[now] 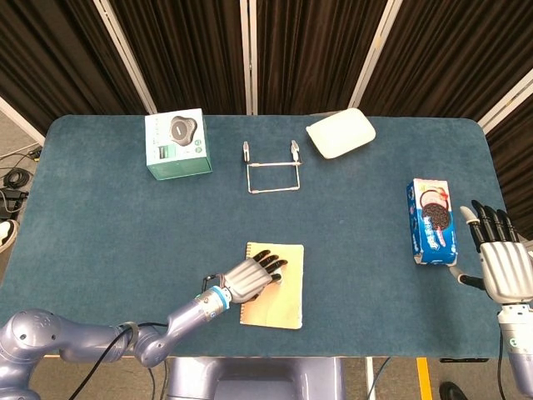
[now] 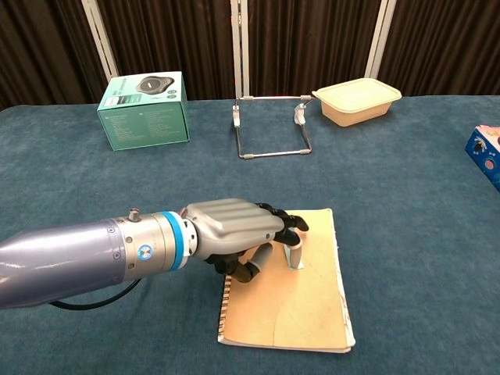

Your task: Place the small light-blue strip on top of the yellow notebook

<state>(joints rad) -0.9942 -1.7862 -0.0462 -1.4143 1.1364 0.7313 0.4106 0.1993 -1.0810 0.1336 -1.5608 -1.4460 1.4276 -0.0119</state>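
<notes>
The yellow notebook lies near the table's front edge, its spiral binding on the left. My left hand reaches over the notebook's upper left part, palm down. The small light-blue strip lies flat on the cover, its top tucked under that hand's fingertips, which hold it; the thumb curls down a little to its left. My right hand hovers at the table's right edge with fingers spread and nothing in it; only the head view shows it.
A green box stands at the back left. A wire stand is at the back middle, a white lidded container beside it. A blue cookie box lies near the right hand.
</notes>
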